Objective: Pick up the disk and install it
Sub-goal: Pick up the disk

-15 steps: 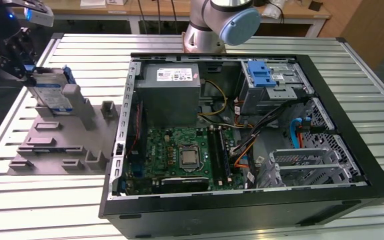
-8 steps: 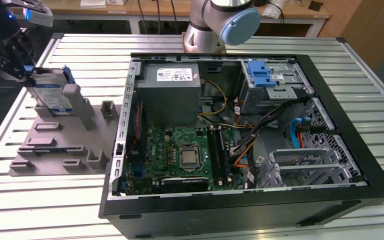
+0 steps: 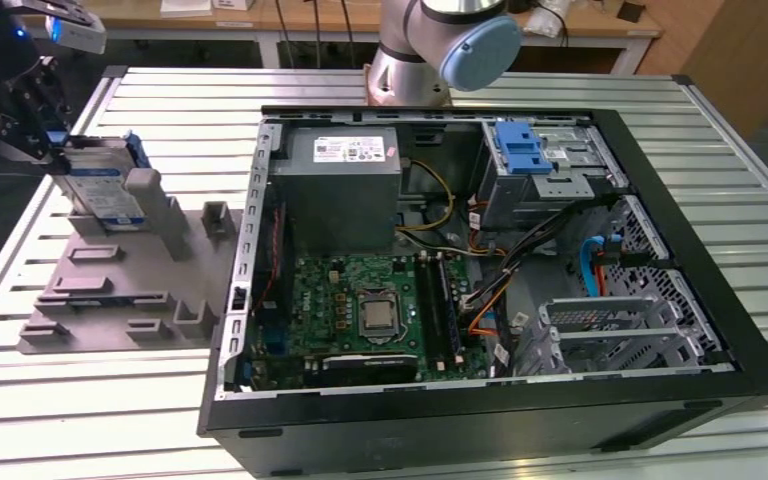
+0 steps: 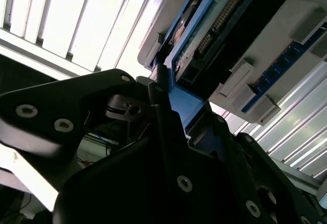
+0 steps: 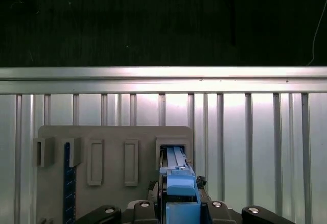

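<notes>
downward, jaws tight on the disk [image 3: 101, 190]

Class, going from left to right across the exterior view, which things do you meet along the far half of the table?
In order: black tool → upright silver rectangular disk with blue-and-white label → grey metal box with white sticker → small blue ribbed plastic latch.

holder posts [image 3: 141, 198] flank disk [image 3: 97, 188], case [image 3: 491, 440] open

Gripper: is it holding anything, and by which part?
The gripper holds the disk by the blue carrier frame at its upper end; it stands in the grey holder.
</notes>
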Tool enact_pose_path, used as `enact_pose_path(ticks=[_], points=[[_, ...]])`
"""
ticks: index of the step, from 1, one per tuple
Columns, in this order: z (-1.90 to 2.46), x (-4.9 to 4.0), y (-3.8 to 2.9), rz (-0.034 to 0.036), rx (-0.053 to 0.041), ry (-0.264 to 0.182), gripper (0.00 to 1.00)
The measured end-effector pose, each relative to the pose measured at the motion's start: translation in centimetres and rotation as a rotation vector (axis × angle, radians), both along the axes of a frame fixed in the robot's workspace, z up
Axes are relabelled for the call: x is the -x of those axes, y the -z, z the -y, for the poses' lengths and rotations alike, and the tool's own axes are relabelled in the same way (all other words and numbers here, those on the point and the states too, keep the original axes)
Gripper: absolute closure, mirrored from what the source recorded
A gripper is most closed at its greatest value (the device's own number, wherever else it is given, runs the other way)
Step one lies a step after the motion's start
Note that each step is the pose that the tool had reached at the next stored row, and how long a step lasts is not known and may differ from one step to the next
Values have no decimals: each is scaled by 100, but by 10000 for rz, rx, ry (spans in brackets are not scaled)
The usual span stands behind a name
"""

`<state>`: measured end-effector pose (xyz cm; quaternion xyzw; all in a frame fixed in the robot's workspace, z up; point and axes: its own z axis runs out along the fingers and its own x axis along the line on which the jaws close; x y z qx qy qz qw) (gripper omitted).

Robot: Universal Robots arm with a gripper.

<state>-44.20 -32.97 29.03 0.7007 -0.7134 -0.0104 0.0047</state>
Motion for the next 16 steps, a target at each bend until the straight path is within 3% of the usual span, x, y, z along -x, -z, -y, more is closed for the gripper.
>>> enact_pose_path(ticks=[6,7,13,16], points=[[0,0,0,0,0,-3,62],[0,0,0,0,0,-2,56],[0,0,-6,1,0,-3,56],[0,0,-7,1,0,-6,64]])
